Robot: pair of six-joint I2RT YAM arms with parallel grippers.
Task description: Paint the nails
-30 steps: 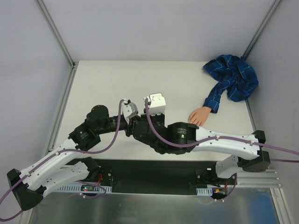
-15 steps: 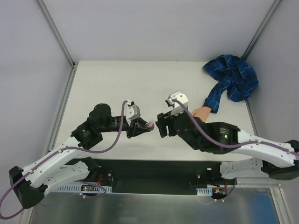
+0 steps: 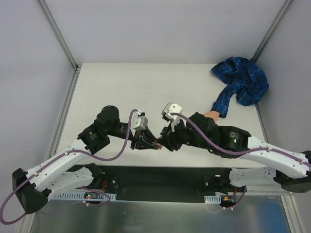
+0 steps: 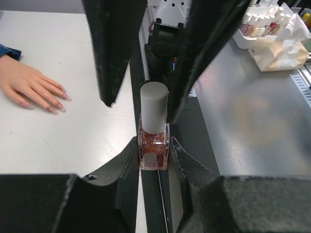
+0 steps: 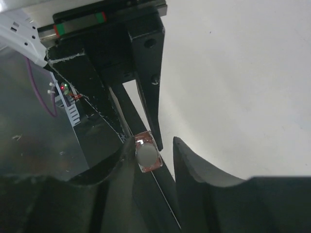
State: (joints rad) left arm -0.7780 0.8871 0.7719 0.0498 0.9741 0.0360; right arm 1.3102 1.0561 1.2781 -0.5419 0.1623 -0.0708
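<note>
My left gripper [image 4: 154, 151] is shut on a small glass bottle [image 4: 154, 150] of reddish glitter polish and holds it upright, its grey-white cap [image 4: 154, 114] on top. In the top view the left gripper [image 3: 149, 142] and right gripper [image 3: 164, 141] meet near the table's front edge. My right gripper [image 5: 153, 144] is open around the cap [image 5: 146, 154]; the cap rests against one finger, with a gap to the other. The fake hand [image 4: 26, 82] lies palm down to the right, its nails [image 4: 61, 103] glossy pink. From above, the right arm hides most of the hand [image 3: 210, 115].
The blue plaid sleeve [image 3: 242, 85] is bunched in the table's back right corner. Off the table's near edge lies a metal shelf [image 4: 252, 116] with a tray of small bottles [image 4: 262, 22] and a crumpled tissue [image 4: 277, 48].
The right gripper pulled away to the right and opened, then came back to the bottle, its jaws now around the cap. The left gripper kept hold of the bottle and moved toward the table's front edge.
</note>
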